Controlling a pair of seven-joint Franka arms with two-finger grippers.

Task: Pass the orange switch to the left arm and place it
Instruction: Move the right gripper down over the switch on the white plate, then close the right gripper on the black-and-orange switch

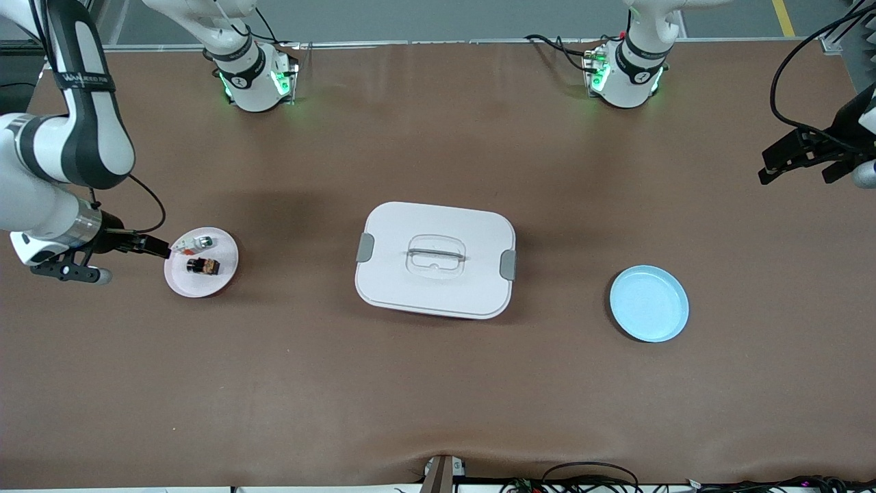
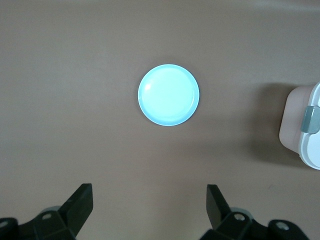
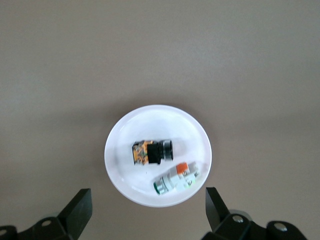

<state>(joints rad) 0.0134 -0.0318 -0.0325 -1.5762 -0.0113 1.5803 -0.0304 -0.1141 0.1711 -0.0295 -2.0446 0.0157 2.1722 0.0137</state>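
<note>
Large white rounded plastic box (image 2: 306, 131) w/ grey latch: cut by left wrist view's edge, only one end shows. Both arms run off front view's sides. Black two-finger left gripper (image 2: 150, 206) & right gripper (image 3: 148, 207): only finger ends show in wrist views.

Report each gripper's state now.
Left gripper: open, holding nothing, over the table near the blue plate.
Right gripper: open, holding nothing, above the white plate.

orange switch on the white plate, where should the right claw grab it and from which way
Probably from straight above, closing across the black barrel of the orange switch. It lies on its side on the white plate, apart from the white-and-silver part, so the open right claw has room either side.
</note>
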